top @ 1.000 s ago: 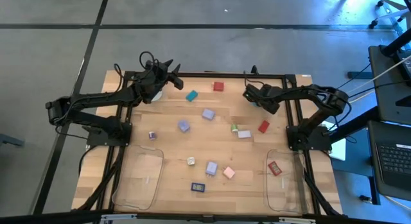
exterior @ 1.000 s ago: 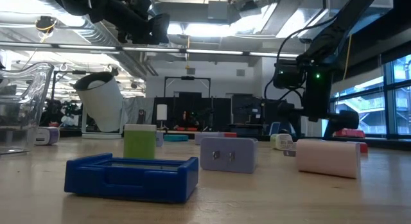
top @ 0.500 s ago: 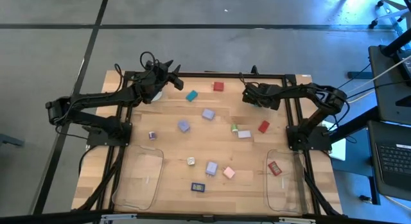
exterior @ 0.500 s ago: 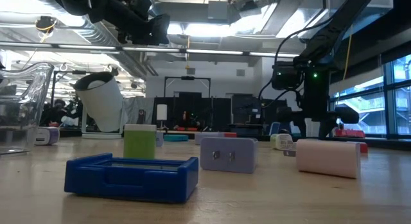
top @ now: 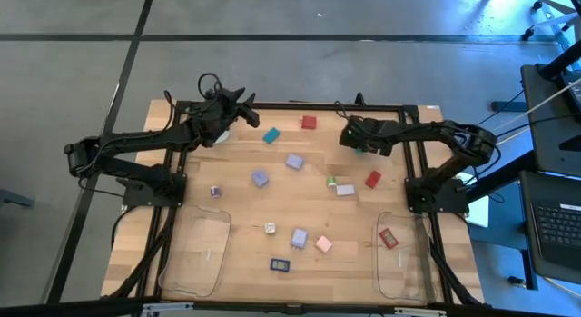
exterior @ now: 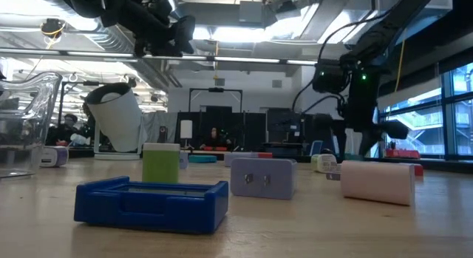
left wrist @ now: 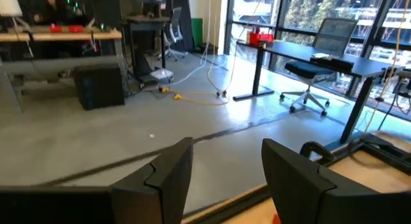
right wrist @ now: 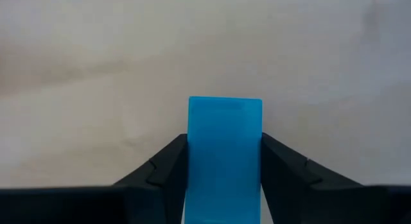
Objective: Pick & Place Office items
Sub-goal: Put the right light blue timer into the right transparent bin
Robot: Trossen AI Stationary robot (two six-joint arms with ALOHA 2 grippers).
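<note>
Right gripper point(right wrist: 223, 161) is clamped on a bright blue block point(right wrist: 225, 147), held between its jaws above the table's point(top: 238, 185) far right part. Left gripper point(left wrist: 221, 176) hangs over the far left corner, jaws partly apart w/ nothing between them. Progress looks early: only a red piece point(top: 388, 238) lies in the right-hand clear tray point(top: 398, 262); left tray point(top: 195, 252) seems bare. Approx. a dozen small coloured pieces, e.g. a teal block point(top: 270, 134), sit loose on the wood, well apart from both jaws.
</note>
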